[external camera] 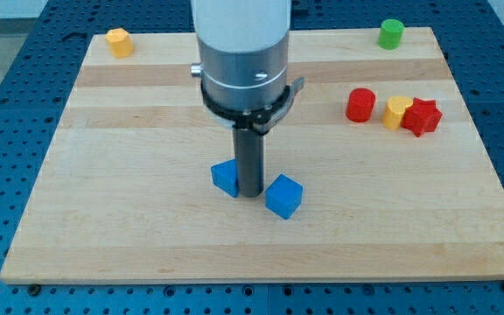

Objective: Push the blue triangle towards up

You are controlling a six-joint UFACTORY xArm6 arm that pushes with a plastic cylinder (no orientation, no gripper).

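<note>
1. Sitting low on the board, a little to the view's left of centre, the small blue triangular block (225, 178) is resting just beside my tip (250, 194), partly hidden behind the rod, so its shape is only partly showing.
2. Standing upright, the straight dark rod is carrying nothing and has no jaws to open or close; its tip is resting between the blue triangular block on the view's left and a blue cube-like block (283, 196) on the view's right, close to both; whether it is touching either cannot be told.
3. Lying well apart toward the view's right are a red cylindrical block (360, 105), a yellow block (397, 112) and a red star-shaped block (423, 116), the last two touching.
4. Resting near the top corners are an orange-yellow block (119, 42) at the view's left and a green cylindrical block (391, 33) at the view's right.
5. Bearing all of these is the pale wooden board (147, 227); no container is showing.
6. Judging the risk: the tip is standing beside the triangle, not below it, so pushing from here would likely be sending it sideways or spinning it, and repositioning could be nudging the blue cube.
</note>
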